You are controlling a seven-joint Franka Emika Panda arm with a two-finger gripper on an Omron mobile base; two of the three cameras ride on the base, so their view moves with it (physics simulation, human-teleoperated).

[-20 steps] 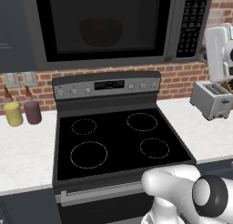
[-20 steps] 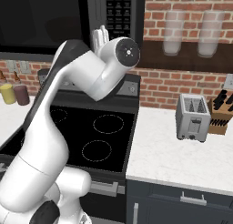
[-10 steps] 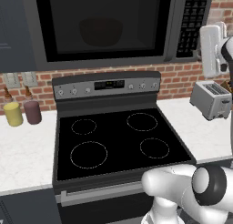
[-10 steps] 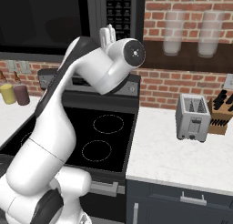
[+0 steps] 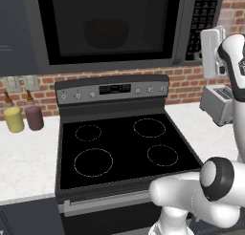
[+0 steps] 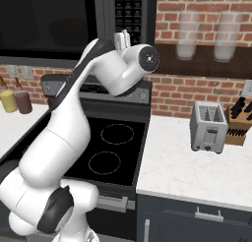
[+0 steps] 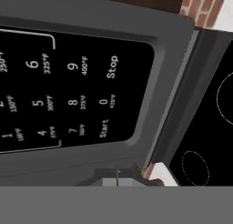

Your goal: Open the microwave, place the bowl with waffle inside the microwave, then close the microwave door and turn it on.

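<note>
Two base cameras look over a black stove [image 5: 127, 148] with four burner rings, and above it hangs the microwave [image 5: 119, 26], its microwave door [image 5: 107, 28] shut flat against the front. Through the dark window a rounded shape, the bowl [image 5: 106, 33], sits dimly inside near the middle of the cavity; the waffle cannot be made out through the glass. At the microwave's right edge runs the black keypad strip [image 5: 203, 16], and the gripper [image 5: 210, 50] is raised just in front of its lower part, pointing at it. From the right base view the arm arches up over the stove's right side, with the gripper [image 6: 123, 39] at the bottom of the keypad strip [image 6: 129, 12]. In the hand view the keypad strip [image 7: 68, 91] appears rolled on its side, with the digits and the words Stop and Start legible; the fingertips [image 7: 117, 178] sit at the bottom edge, pressed together with no gap between them and nothing held, just below the row with the Start key. Whether they touch the panel cannot be told.

On the counter's left end, against the brick wall, stand a yellow bottle [image 5: 13, 117] and a purple bottle [image 5: 33, 115] just beside each other. On the counter right of the stove sits a silver toaster [image 6: 209, 125], with a knife block [image 6: 238, 123] just beside it at the far right edge.
</note>
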